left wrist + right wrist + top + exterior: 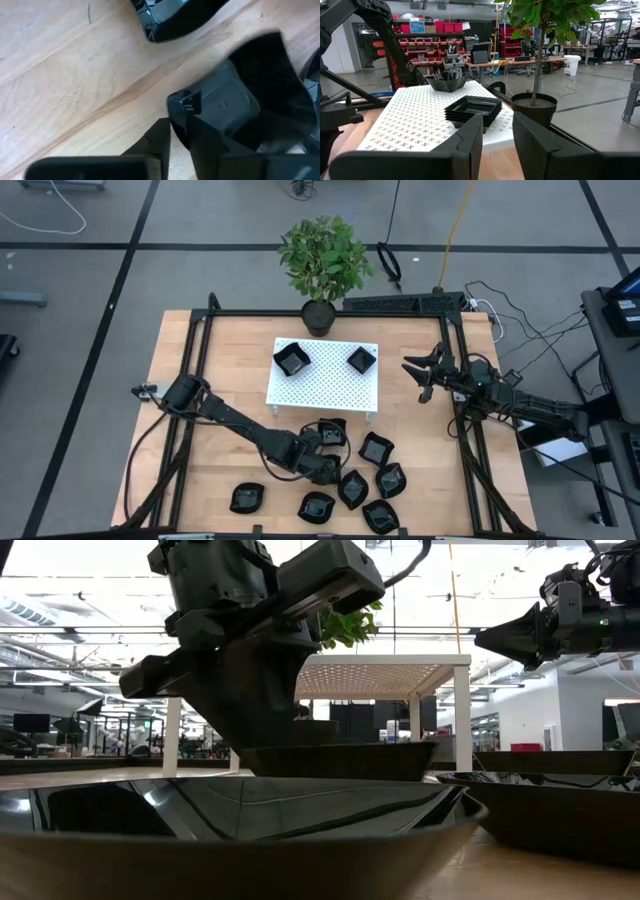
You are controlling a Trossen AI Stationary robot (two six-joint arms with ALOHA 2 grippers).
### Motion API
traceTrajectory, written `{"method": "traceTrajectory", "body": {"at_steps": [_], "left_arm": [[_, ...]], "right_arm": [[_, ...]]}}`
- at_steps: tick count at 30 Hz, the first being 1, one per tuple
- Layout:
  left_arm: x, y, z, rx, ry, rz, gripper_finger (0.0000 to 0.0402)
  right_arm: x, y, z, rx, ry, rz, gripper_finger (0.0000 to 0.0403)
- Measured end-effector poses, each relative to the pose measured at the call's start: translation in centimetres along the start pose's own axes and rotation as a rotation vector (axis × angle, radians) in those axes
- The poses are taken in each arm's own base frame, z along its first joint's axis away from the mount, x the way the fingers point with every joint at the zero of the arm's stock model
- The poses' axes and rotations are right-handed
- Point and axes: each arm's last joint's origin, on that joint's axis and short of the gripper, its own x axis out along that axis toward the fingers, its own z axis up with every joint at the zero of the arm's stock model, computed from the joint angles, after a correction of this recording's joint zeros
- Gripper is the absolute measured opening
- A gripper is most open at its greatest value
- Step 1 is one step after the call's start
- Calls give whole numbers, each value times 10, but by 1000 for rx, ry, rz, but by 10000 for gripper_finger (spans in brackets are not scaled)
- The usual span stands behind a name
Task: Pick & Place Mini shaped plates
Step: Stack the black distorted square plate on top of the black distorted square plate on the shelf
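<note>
Pale wooden boards make up the table, framed by dark rails, with a potted plant at its far edge and a grey floor beyond. Near the middle stands the white perforated platform, which carries two mini plates: a leaf-shaped one toward its left and a stack of square plates toward its right. The right wrist view shows the same stack and the leaf-shaped dish sitting apart on the platform's top.

Most of the remaining black dishes lie in a loose cluster on the near side of the table, in front of the platform; one plate lies alone to the left of the group.

The left gripper is low over the cluster's left edge, just in front of the platform. In the left wrist view a dark dish appears to sit between the fingers, but the picture is blurred there, so whether they are clamped on it cannot be told. Another glossy plate lies on the wood just beyond.

The right gripper hangs in the air to the right of the platform, well apart from the cluster, its fingers spread with nothing between them.
</note>
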Motion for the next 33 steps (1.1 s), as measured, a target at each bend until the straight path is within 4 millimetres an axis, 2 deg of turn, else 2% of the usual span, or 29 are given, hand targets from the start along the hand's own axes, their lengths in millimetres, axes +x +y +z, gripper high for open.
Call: {"method": "traceTrajectory", "body": {"at_steps": [6,25,29,33], "left_arm": [[0,0,0,26,1,-3,7],[-1,1,0,213,-13,17,5],[-12,2,2,241,-34,11,4],[-38,0,3,260,-118,-19,5]], "right_arm": [[0,0,0,0,0,0,95],[0,0,0,0,0,0,94],[0,0,0,0,0,0,96],[0,0,0,0,0,0,94]]}}
